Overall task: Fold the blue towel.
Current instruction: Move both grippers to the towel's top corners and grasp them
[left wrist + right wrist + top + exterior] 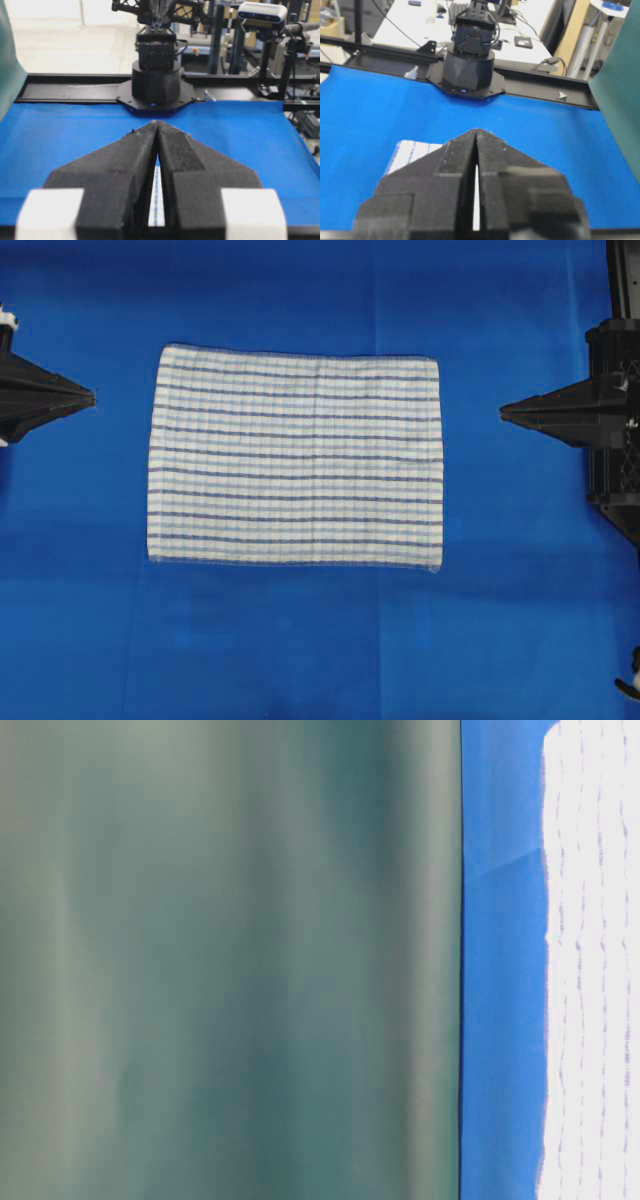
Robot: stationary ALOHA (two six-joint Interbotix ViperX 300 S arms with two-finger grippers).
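Observation:
The blue towel (295,457), white with thin dark-blue and light-blue stripes, lies flat and spread out on the blue table covering (300,640). Its edge shows in the table-level view (595,960), a corner in the right wrist view (412,152), and a sliver in the left wrist view (157,200). My left gripper (92,396) is shut and empty, left of the towel, apart from it. My right gripper (503,412) is shut and empty, right of the towel, apart from it. Tips meet in the left wrist view (156,122) and the right wrist view (476,131).
The arm bases stand at the table's ends: the opposite base in the left wrist view (156,75) and in the right wrist view (470,65). A grey-green curtain (230,960) fills most of the table-level view. Black rails (545,87) edge the table.

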